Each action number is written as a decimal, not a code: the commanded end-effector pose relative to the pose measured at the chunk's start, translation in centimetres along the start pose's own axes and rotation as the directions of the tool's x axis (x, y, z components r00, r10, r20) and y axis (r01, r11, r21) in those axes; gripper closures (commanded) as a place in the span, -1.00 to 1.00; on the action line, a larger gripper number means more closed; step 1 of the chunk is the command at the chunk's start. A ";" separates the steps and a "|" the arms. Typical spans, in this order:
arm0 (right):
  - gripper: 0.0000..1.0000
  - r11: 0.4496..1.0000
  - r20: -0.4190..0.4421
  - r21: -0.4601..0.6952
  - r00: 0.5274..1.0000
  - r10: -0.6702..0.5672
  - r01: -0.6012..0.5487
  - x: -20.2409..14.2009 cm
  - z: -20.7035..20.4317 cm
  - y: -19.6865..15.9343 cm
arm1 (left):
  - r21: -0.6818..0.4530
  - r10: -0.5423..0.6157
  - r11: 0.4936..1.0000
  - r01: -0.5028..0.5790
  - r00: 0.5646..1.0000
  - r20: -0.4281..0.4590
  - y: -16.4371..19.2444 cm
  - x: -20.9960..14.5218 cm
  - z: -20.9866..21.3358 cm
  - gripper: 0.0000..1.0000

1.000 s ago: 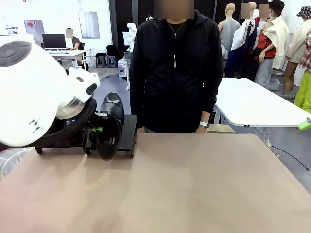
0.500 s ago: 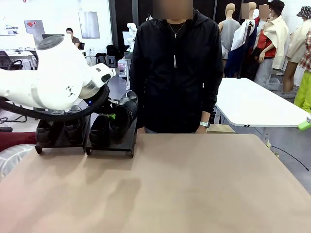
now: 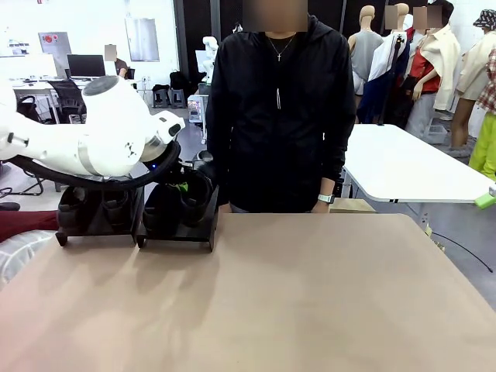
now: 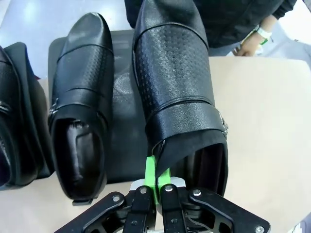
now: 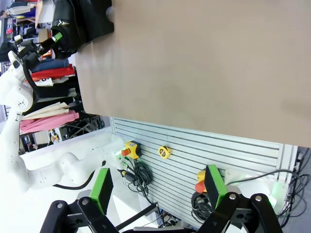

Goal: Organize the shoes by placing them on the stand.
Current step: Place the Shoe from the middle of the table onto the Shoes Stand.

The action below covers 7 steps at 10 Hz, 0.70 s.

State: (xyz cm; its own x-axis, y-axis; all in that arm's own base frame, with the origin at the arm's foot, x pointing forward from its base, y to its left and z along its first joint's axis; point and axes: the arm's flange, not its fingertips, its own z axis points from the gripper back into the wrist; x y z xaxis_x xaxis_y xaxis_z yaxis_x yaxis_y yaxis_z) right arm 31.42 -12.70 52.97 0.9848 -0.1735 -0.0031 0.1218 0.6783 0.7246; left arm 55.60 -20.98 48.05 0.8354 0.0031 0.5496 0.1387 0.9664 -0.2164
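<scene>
Left wrist view: left gripper (image 4: 156, 180) pinches shoe (image 4: 180, 92) (just above stand (image 4: 127, 97)); right gripper (image 5: 158, 187) gapes

Front view: fixed on the robot's side, low over the table (image 3: 310, 294), facing across it toward the person (image 3: 279, 108) at the far edge, stand (image 3: 177, 232) at far left. Left wrist view: close above the shoes (image 4: 177, 92) on the stand (image 4: 124, 104), looking down along its green pads (image 4: 151, 177). Right wrist view: rolled sideways, well back from the table (image 5: 204, 63), sharing stand (image 5: 99, 24) and shoes (image 5: 70, 26) with both others
</scene>
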 end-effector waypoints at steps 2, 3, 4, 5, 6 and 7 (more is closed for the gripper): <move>-1.00 1.000 -0.004 -0.009 1.000 0.017 -0.017 -0.2 0.2 -0.2 | 0.004 0.017 1.000 -0.017 0.999 0.039 -0.3 0.5 -1.4 1.00; -1.00 1.000 -0.004 -0.009 1.000 0.017 -0.017 -0.2 0.2 -0.2 | -0.017 0.017 1.000 -0.017 1.000 0.005 -0.3 0.2 -2.1 1.00; -1.00 1.000 -0.004 -0.009 1.000 0.017 -0.017 -0.2 0.2 -0.2 | 0.007 0.031 0.999 -0.031 1.000 0.007 -0.4 0.0 -2.6 1.00; -1.00 1.000 -0.004 -0.009 1.000 0.017 -0.017 -0.2 0.2 -0.2 | 0.015 0.035 0.999 -0.035 0.999 0.006 -0.5 -0.2 -3.1 1.00; -1.00 1.000 -0.004 -0.009 1.000 0.017 -0.017 -0.2 0.2 -0.2 | 0.032 0.038 0.999 -0.039 0.999 0.013 -0.6 -0.3 -3.4 1.00; -1.00 1.000 -0.004 -0.009 1.000 0.017 -0.017 -0.2 0.2 -0.2 | 0.036 0.035 0.999 -0.036 0.999 0.018 -0.7 -0.3 -3.7 1.00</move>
State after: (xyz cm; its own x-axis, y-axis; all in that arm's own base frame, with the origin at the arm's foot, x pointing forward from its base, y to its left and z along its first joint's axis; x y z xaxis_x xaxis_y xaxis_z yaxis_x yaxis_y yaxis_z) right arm 31.42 -12.70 52.96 0.9848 -0.1734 -0.0032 0.1218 0.6782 0.7247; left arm 56.64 -21.62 44.26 0.8521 0.0211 0.5229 0.1127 0.9684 -0.2227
